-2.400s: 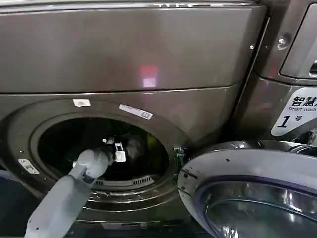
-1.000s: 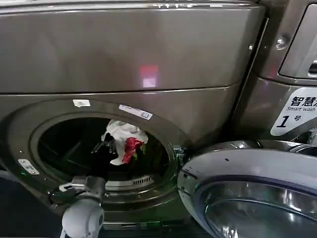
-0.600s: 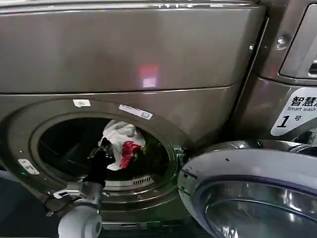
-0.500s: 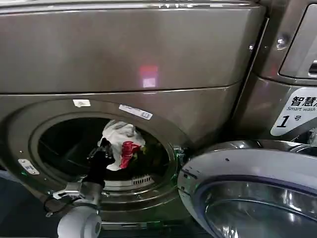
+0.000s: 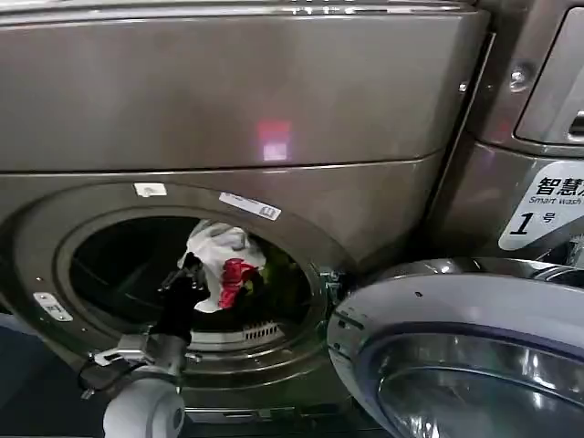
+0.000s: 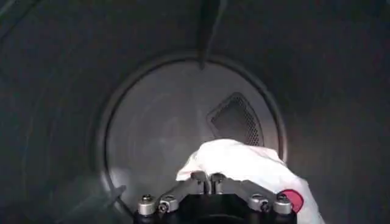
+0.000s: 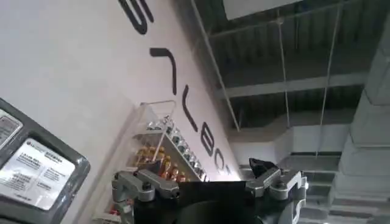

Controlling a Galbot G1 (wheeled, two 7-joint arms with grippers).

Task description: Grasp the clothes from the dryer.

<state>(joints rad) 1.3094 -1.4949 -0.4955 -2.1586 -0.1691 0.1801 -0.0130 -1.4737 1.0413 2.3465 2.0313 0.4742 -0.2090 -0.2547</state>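
The dryer [image 5: 237,100] is the bronze-grey machine in front of me, and its round port [image 5: 187,274] stands open. My left gripper [image 5: 190,266] reaches into the port and is shut on the clothes: a white garment [image 5: 217,245] with a red patch [image 5: 233,274], held up in the opening. In the left wrist view the fingers [image 6: 200,178] are pinched together on the edge of the white garment [image 6: 244,161], with the grey drum back wall [image 6: 158,122] behind. My right gripper [image 7: 204,175] points up at a ceiling, open and empty.
The dryer's grey-rimmed glass door [image 5: 456,338] hangs open at the lower right, close to the port. A like machine with a white label numbered 1 [image 5: 543,205] stands to the right. A dark floor [image 5: 27,383] lies below the port on the left.
My left arm has drawn back from deep in the drum, bringing the white garment up into the port. Over the last half second it has barely shifted.
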